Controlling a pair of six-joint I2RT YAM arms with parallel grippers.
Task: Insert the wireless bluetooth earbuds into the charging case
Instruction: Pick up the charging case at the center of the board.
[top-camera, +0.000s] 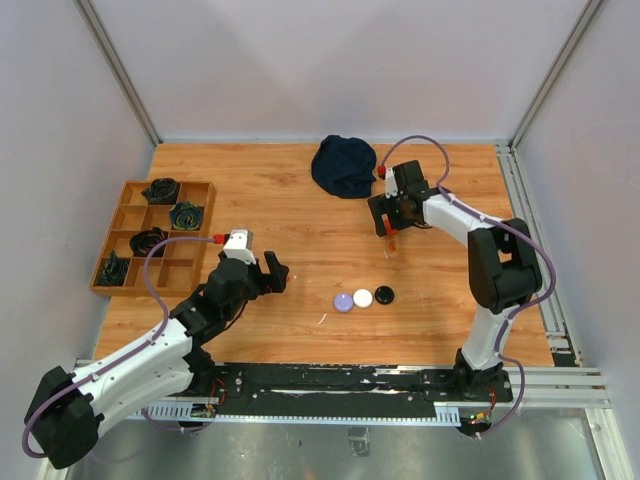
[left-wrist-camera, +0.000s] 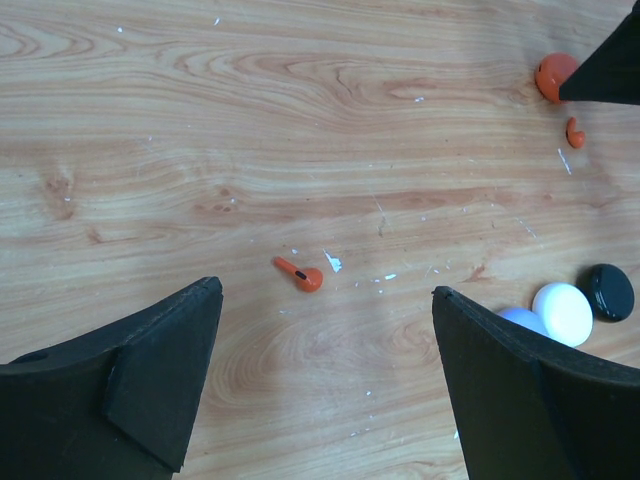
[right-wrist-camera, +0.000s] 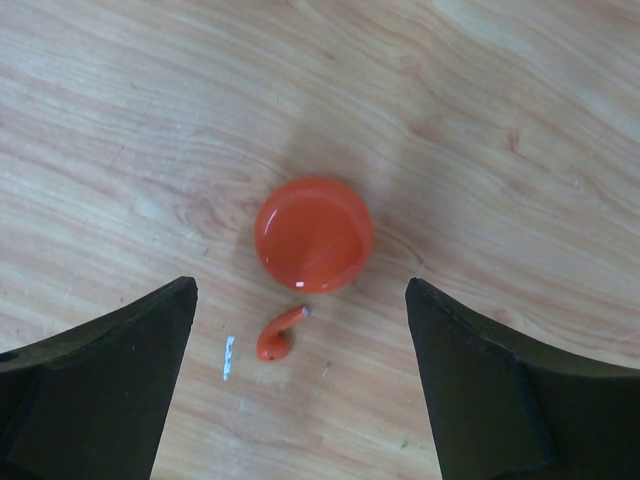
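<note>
Nearest the arm bases, the left hand (top-camera: 275, 272) hovers over the wooden tabletop (top-camera: 250, 190) with its two fingers spread wide, holding nothing. In its wrist view an orange earbud (left-wrist-camera: 300, 274) lies loose on the wood between the fingers. Just to its right three small round cases sit in a row: purple case (top-camera: 344, 302), white case (top-camera: 363, 297) and black case (top-camera: 384, 294). At the left edge a wooden divided tray (top-camera: 110, 285) holds dark bundles in several compartments. Farther back on the right, the right hand (right-wrist-camera: 300, 290) is also spread open and empty, poised above an orange round case (right-wrist-camera: 313, 234), lid closed, with a second orange earbud (right-wrist-camera: 278, 335) lying just beside it. At the far edge rests a crumpled dark blue cloth (top-camera: 343, 165)
</note>
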